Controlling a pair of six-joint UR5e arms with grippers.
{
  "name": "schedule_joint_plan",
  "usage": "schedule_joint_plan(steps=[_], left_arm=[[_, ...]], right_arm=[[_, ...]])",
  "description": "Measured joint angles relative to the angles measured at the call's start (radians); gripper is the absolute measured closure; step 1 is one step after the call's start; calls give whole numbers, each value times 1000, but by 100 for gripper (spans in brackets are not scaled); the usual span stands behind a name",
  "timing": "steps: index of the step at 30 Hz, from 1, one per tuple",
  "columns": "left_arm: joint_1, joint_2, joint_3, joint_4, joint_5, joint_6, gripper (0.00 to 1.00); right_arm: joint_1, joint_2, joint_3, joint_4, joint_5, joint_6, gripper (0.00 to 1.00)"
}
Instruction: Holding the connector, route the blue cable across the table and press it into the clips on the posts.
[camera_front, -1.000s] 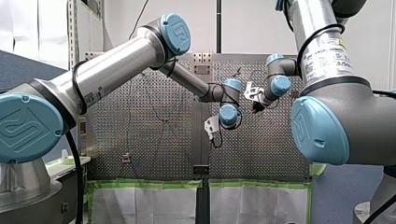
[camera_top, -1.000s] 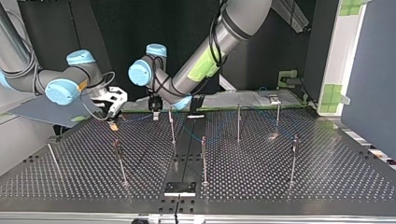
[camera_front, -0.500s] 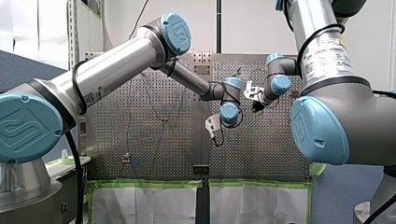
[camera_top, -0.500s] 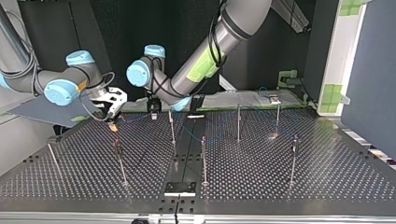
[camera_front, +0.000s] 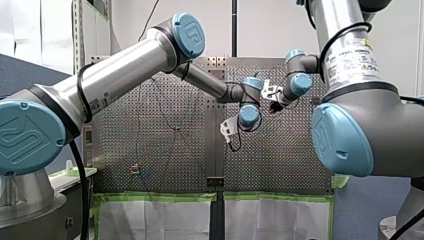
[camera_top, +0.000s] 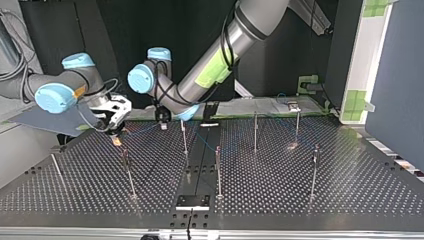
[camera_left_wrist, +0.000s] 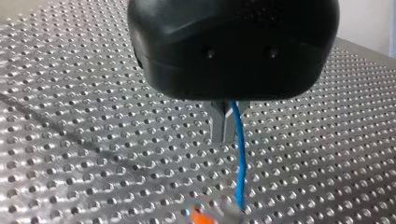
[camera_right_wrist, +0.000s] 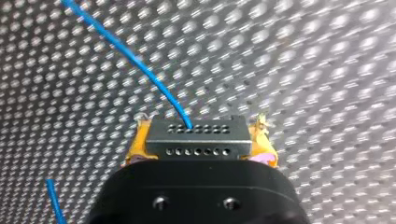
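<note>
**Cable handover.** Our right end effector, low over the surface, has its yellow pads clamped on the connector. The cable runs ahead from it. Our left end effector, pointing down nearby, pinches that cable between closed fingers.

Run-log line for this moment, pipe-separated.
right pincer: shut on grey rectangular connector | left pincer: shut on thin blue cable | both low over perforated table
</note>
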Motion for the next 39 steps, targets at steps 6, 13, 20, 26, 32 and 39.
schedule_joint_plan(steps=[6, 13, 20, 26, 32, 39], left_arm=[[-9, 26, 18, -48, -12, -13, 100], [-15, 83, 19, -73, -61, -17, 98], [-21, 141, 19, -83, -111, -26, 98], [-26, 159, 19, -84, -117, -30, 98], [-34, 163, 19, -80, -105, -28, 98], [-45, 171, 31, -66, -64, -3, 98]], right_arm=[[2, -40, -16, 30, -22, 0, 100], [6, -60, -30, 59, -24, 0, 100], [7, -101, -52, 84, -25, 9, 100], [7, -127, -62, 98, -25, 19, 100], [8, -150, -64, 105, -25, 31, 100], [10, -178, -71, 118, -26, 41, 100]])
